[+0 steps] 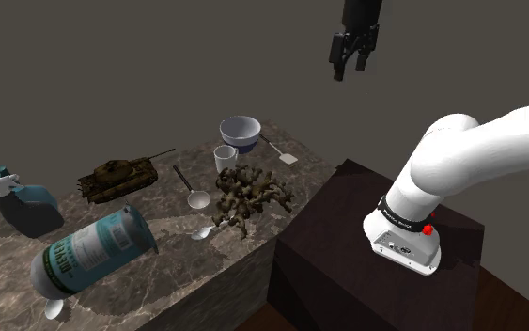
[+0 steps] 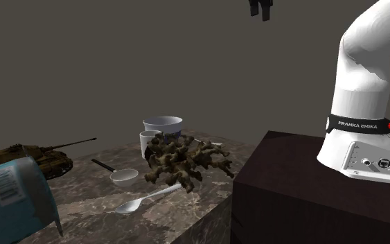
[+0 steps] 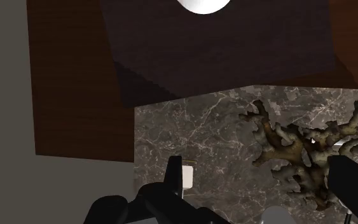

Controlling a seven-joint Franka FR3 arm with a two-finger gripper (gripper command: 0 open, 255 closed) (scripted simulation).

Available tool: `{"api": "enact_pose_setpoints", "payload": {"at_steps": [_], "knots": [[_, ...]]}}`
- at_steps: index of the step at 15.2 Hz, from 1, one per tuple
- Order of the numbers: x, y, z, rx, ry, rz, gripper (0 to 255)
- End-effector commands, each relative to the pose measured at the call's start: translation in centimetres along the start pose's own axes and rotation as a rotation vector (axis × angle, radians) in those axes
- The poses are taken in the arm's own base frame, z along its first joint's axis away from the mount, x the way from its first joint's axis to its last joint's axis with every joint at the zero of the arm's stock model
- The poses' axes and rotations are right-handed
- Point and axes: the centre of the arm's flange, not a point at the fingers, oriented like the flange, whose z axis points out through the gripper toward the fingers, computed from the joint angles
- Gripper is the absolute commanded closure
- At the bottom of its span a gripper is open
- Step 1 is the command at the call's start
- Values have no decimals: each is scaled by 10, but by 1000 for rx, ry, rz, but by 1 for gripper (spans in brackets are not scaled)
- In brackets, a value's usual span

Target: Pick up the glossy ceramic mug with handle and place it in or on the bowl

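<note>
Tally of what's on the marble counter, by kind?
Bowl: 1
Mug: 1
Spoons: 2
Spatula: 1
Toy tank: 1
Spray bottle: 1
Canister: 1
Brown root clump: 1
Total: 9
White bit under the canister unclear, not counted.

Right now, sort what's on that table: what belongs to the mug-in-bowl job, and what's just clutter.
Job: white mug, bowl, open end effector overhead.
Clutter: toy tank, spray bottle, lying canister, ladle, spoon, spatula, brown branchy clump.
</note>
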Motion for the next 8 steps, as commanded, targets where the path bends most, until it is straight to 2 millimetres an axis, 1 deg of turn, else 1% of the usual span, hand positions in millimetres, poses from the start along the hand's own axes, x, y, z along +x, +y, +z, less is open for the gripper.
{"api": "enact_pose_setpoints", "payload": {"at_steps": [1,8], "knots": [[0,0,0,0,0,0,0],[61,-36,58,-1,9,-10,0]]}}
